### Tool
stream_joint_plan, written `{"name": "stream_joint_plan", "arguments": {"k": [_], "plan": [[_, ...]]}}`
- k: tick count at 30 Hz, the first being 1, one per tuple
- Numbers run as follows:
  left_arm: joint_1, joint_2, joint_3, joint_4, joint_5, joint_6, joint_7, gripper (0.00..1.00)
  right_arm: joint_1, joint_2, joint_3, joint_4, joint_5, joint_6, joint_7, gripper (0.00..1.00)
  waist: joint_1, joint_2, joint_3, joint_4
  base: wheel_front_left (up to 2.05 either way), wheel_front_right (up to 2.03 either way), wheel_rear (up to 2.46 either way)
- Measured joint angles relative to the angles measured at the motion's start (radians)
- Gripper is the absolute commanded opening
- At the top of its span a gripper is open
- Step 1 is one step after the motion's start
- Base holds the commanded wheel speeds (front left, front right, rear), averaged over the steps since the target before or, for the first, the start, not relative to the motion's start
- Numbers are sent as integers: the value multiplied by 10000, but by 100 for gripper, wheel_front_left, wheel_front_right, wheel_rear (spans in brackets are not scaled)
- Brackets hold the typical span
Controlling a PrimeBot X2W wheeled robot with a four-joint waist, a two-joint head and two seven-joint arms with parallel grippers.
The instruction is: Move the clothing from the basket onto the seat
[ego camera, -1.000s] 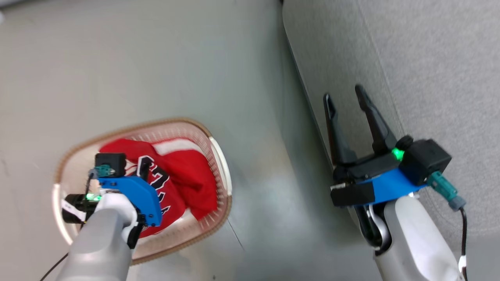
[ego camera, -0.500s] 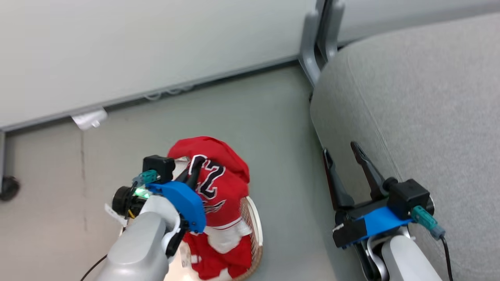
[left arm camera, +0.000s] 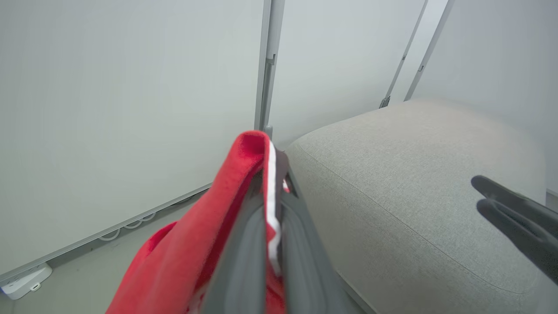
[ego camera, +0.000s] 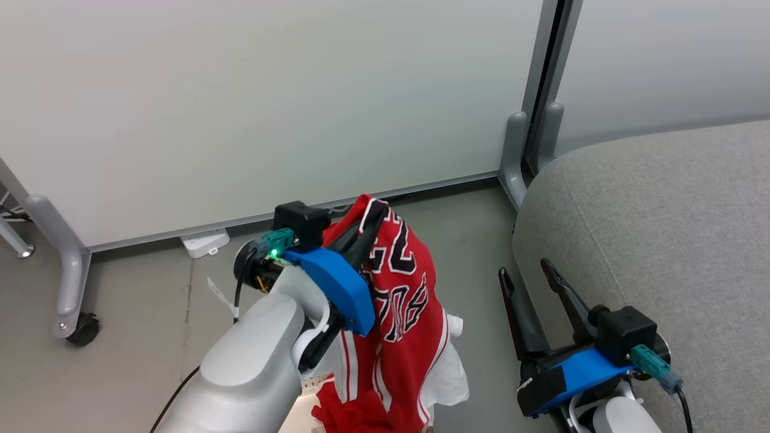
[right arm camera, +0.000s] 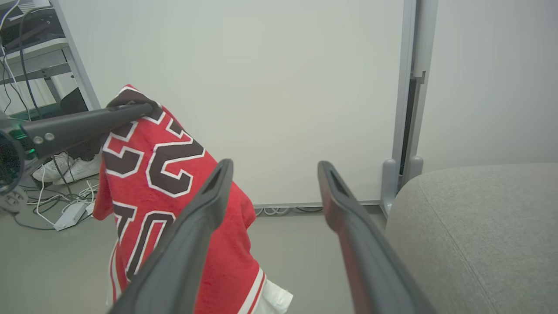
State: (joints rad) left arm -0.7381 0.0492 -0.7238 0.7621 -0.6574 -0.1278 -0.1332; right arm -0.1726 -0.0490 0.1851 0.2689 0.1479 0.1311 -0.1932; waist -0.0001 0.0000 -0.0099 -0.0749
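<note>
My left gripper (ego camera: 374, 211) is shut on the top edge of the clothing (ego camera: 409, 288), a red jersey with black white-outlined numerals. It hangs from the fingers above the floor, with white fabric trailing at its lower end. In the left wrist view the red and white cloth (left arm camera: 196, 244) is pinched between the closed fingers (left arm camera: 244, 244). A pale sliver of the basket (ego camera: 308, 390) shows under my left arm. The seat (ego camera: 662, 210) is the big grey cushion at the right. My right gripper (ego camera: 523, 269) stands open and empty beside the seat's edge.
A white partition wall runs behind, with a grey post and feet (ego camera: 529, 150) by the seat's corner. At the left stand a grey leg on a caster (ego camera: 72, 270) and a white power strip (ego camera: 204, 242). Cables and a pair of white shoes (right arm camera: 74, 168) lie further left.
The head camera has tilted up. My left gripper has lifted the red clothing up out of the basket and holds it high. The right gripper stays open by the seat.
</note>
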Motion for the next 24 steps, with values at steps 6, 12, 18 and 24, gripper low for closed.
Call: {"name": "stream_joint_plan", "arguments": {"k": [6, 12, 18, 24], "plan": [[-403, 2, -472, -288, -456, 153, 90, 0, 90, -2, 88, -159, 2, 0, 134, 100, 0, 0, -109, 45, 0, 0, 0], [-436, 0, -905, -178, -727, 291, 81, 0, 139, -2, 339, -196, 8, 0, 188, 100, 1, 0, -107, -26, 0, 0, 0], [-443, 2, -1367, -107, -1005, 326, 71, 0, 166, 0, 1032, -192, 173, 0, 274, 100, 1, 0, -61, -62, 0, 0, 0], [-577, 0, -1864, -169, -1333, 445, 40, 0, -355, -2, 1931, 17, 539, 0, 412, 100, 2, 0, 2, -73, 0, 0, 0]]}}
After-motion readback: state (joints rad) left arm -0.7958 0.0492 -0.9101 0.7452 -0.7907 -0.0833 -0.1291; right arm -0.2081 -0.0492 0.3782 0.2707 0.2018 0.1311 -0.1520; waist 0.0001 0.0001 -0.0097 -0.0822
